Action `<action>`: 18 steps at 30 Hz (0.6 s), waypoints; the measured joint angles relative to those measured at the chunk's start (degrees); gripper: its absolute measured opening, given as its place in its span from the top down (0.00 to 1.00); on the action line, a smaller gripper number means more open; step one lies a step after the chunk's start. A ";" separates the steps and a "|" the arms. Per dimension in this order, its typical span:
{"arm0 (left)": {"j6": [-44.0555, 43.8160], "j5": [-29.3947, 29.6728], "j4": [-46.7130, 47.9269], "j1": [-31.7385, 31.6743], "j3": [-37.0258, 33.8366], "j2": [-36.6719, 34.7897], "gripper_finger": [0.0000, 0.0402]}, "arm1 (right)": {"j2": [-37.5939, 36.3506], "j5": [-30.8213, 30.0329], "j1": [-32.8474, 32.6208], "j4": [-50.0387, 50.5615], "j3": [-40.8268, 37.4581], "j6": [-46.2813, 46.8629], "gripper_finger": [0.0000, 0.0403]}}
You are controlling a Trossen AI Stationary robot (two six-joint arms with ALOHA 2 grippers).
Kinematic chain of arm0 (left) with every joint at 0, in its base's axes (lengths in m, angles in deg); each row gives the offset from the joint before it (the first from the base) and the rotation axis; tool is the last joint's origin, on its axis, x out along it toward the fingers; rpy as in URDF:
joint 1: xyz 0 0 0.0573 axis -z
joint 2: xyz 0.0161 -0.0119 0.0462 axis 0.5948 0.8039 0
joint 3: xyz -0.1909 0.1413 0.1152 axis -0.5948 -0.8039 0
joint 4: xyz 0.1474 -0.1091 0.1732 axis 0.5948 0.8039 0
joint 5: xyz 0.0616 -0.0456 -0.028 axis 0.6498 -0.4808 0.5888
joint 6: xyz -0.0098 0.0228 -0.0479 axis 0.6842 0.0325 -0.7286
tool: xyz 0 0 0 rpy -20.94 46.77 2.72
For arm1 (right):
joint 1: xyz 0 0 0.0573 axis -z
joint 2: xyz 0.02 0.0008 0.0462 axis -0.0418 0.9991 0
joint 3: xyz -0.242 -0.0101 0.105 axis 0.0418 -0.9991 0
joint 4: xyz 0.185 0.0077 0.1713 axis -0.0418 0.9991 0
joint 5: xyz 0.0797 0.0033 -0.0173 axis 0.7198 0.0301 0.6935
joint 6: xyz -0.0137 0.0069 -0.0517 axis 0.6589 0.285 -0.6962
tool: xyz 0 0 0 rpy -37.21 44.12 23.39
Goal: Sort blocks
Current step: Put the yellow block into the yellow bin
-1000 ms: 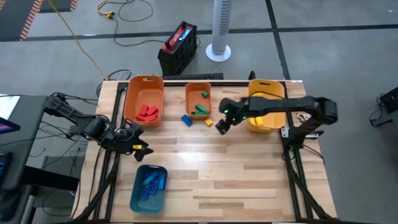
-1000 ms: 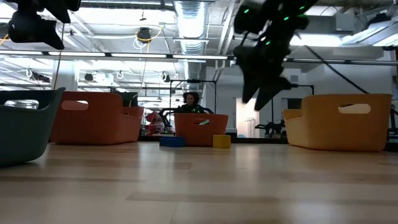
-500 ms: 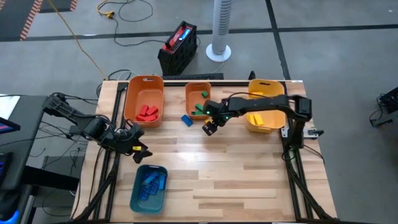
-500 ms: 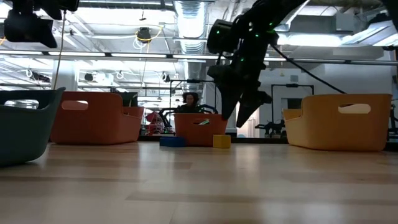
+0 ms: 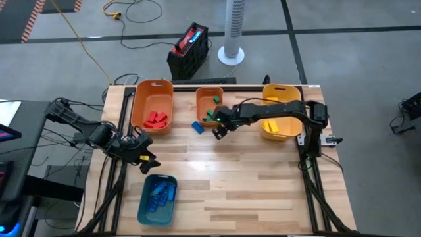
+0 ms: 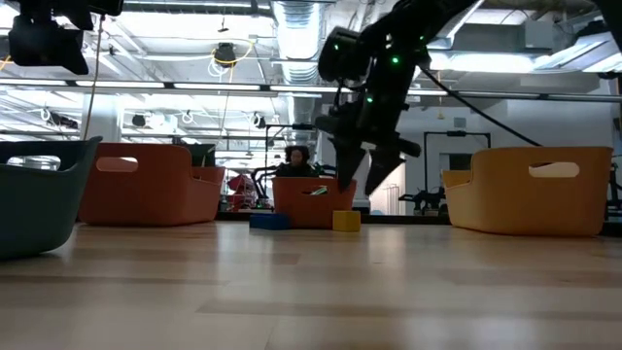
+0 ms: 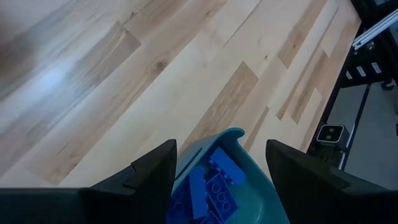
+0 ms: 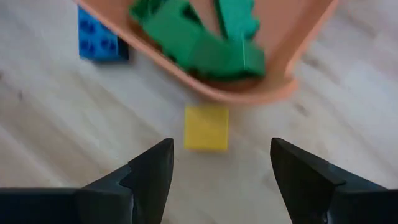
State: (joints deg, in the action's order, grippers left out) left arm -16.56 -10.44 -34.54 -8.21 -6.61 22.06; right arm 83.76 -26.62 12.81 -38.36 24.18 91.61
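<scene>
Blocks are mostly in bins, and the small orange bin (image 5: pixel 209 106) at the counter's (image 5: pixel 237 178) back edge serves as landmark. Nearest the camera side, well forward and left of it, the teal bin (image 5: pixel 156 199) holds the blue blocks (image 7: pixel 208 186). The left gripper (image 5: pixel 147 158) hovers above the counter just behind that teal bin, its fingers (image 7: pixel 152 174) spread wide and holding nothing. Closer to the landmark, the right gripper (image 5: pixel 217 131) hangs above the counter just in front of the small orange bin, fingers (image 8: pixel 149 174) spread wide and empty. A yellow block (image 8: pixel 206 127) lies on the counter below and beyond those fingers, just in front of the bin's rim. A loose blue block (image 5: pixel 197 126) lies on the counter at the bin's front left corner. Inside the small orange bin sit the green blocks (image 8: pixel 205 37). Left of it, the larger orange bin (image 5: pixel 152 105) holds the red blocks (image 5: pixel 156 118). Right of it stands the yellow bin (image 5: pixel 281 113).
</scene>
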 joint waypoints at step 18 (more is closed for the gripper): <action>-1.16 -3.03 -0.08 0.00 0.00 0.00 0.40 | 7.16 -5.25 -4.38 -13.30 -3.25 0.78 0.31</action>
State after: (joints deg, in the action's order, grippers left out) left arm -17.71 -13.47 -34.62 -8.21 -6.61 22.06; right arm 90.92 -31.88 8.43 -51.67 20.93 92.39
